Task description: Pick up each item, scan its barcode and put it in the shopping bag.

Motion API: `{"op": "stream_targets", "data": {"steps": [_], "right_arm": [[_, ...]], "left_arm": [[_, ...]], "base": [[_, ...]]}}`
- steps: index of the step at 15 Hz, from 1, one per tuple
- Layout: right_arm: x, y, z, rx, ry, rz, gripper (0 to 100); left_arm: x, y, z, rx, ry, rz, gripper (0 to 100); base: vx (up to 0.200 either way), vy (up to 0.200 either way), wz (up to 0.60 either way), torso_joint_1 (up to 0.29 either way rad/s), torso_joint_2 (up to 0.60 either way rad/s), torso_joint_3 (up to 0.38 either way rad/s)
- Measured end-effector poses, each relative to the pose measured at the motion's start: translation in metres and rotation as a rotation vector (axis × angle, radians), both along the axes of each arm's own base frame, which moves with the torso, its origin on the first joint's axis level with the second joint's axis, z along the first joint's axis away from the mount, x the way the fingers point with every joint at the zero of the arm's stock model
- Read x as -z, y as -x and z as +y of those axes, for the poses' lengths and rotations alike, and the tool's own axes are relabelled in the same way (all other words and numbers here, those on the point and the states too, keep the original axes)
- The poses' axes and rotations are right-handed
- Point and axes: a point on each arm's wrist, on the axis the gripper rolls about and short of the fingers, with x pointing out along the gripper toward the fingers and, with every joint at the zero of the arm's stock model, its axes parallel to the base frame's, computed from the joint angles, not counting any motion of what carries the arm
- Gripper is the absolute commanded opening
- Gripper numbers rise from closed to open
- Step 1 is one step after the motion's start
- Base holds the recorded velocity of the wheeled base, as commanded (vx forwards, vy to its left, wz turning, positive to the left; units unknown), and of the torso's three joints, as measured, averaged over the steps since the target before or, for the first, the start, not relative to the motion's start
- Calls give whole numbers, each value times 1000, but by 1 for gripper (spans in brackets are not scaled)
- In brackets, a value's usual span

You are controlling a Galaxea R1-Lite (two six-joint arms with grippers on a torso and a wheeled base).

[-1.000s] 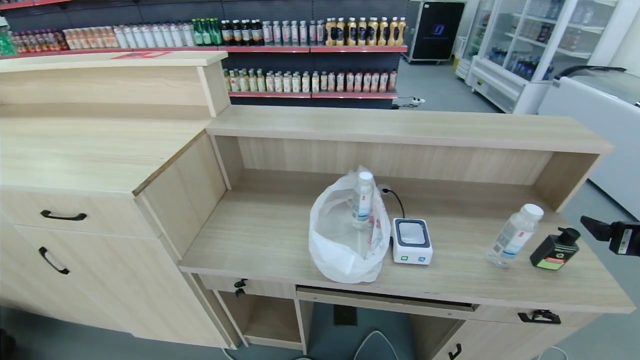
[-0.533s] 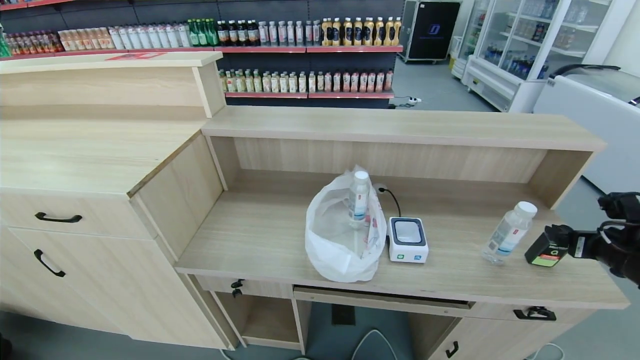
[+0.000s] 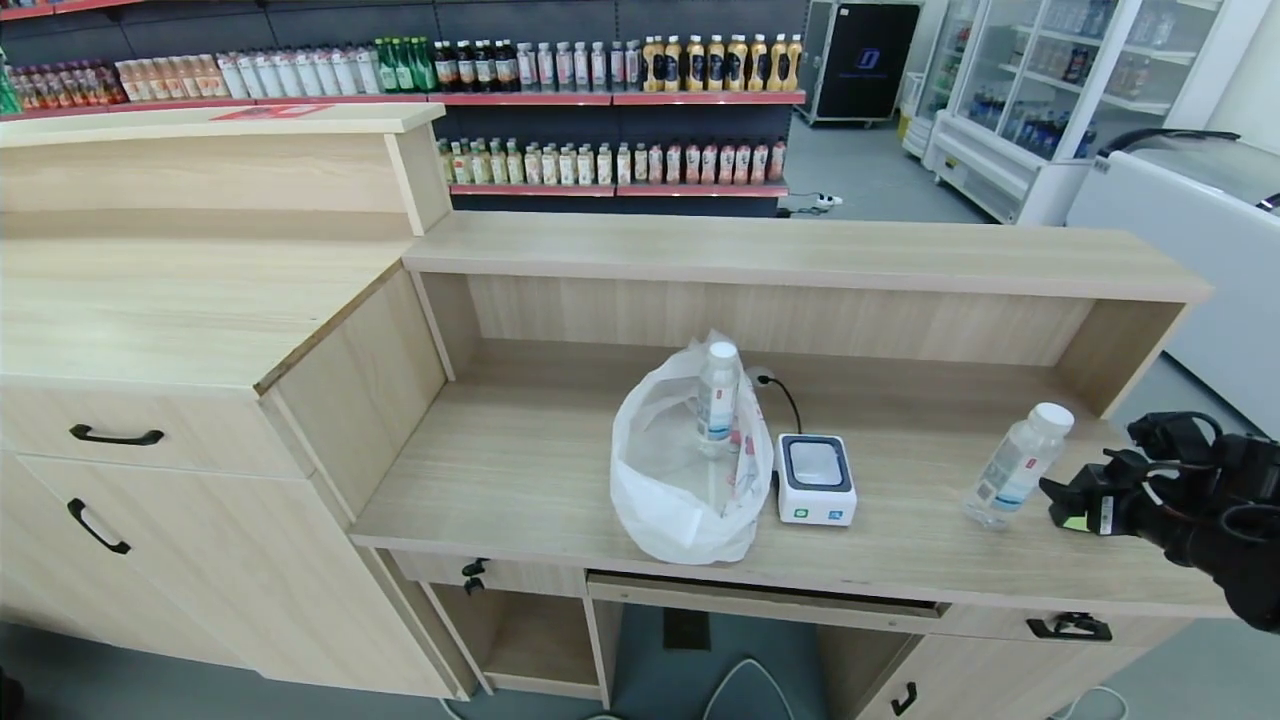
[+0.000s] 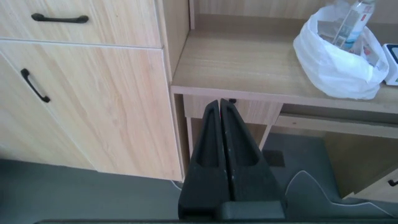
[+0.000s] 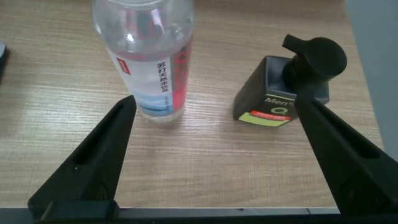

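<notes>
Head view: the right gripper hangs at the right end of the counter beside the clear bottle; left wrist view: left gripper pressed together; right wrist view: jaws spread wide, black pump bottle just ahead of one fingertip.

The bench is pale wood with a fine straight grain, and its handles are black. The bag is translucent white with red print. The bagged bottle and the loose bottle are clear, with white caps and white labels marked red and blue. The scanner is white with a dark-framed grey window and small green and blue marks; its cable is black. The pump bottle is black with a green and red label. The left gripper and right gripper are black.
</notes>
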Motion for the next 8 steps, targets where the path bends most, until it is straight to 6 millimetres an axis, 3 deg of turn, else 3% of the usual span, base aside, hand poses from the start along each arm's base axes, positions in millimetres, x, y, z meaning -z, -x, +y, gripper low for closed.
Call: {"op": "stream_targets", "data": {"steps": [8], "right_arm": [[24, -23, 4, -166, 59, -45, 100]], "left_arm": [[0, 0, 0, 0, 0, 0, 0]], "base": [[0, 0, 0, 0, 0, 0]]}}
